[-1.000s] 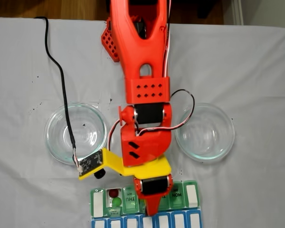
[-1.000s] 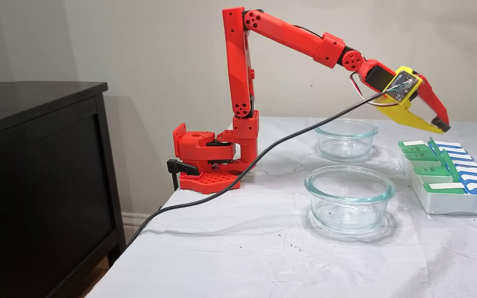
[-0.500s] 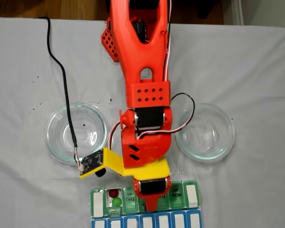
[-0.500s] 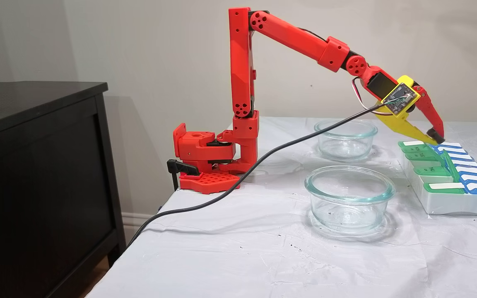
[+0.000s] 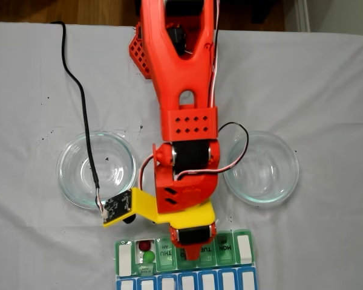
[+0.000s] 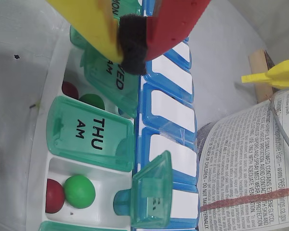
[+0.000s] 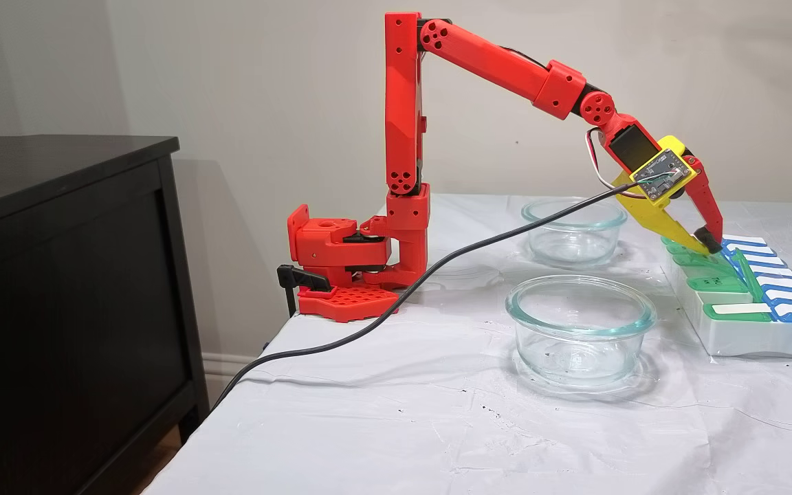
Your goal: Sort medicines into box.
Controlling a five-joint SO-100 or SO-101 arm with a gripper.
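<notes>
my gripper (image 6: pixel 131 45) down on the wed lid (image 6: pixel 114 82) of the box (image 7: pixel 746 330)

my yellow finger (image 6: pixel 89 24) and red finger (image 6: pixel 176 19) are pinched together with only their black foam pad between them, holding nothing; in the wrist view the tip sits at the half-raised translucent green lid, tight against the blue row (image 6: pixel 166 110). my arm (image 7: pixel 492 65) reaches out and bends steeply down to the box at the table's far edge. 1 red ball (image 6: pixel 70 90) and 1 green ball (image 6: pixel 92 101) lie under that lid; past the shut thu lid (image 6: pixel 89 132), another red (image 6: pixel 54 196) and green (image 6: pixel 79 191) pair fills an open cell. 2 clear glass bowls (image 5: pixel 97 169) (image 5: pixel 261 167) flank my wrist on wrinkled white cloth (image 7: pixel 368 426), with room around them.
</notes>
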